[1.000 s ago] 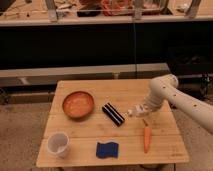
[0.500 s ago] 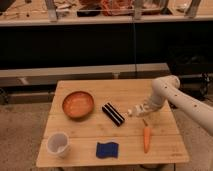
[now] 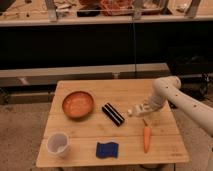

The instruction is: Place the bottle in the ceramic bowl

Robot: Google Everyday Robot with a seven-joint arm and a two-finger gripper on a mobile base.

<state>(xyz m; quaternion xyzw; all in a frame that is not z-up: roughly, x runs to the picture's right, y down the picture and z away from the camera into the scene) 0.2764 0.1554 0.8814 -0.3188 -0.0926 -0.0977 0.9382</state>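
Observation:
The ceramic bowl is round, orange-brown and shallow, and stands on the left part of the wooden table. The gripper is low over the table's right half, right of a black bar with white stripes. The bottle shows only as a small white end sticking out to the left at the gripper's tip; the rest of it is hidden by the gripper. The gripper and bottle are well to the right of the bowl, with the black bar between them.
A carrot lies just below the gripper near the right front. A blue sponge lies at the front middle and a white translucent cup at the front left. A dark shelf unit stands behind the table.
The gripper has shifted slightly to the right and a little lower. Nothing else on the table has moved.

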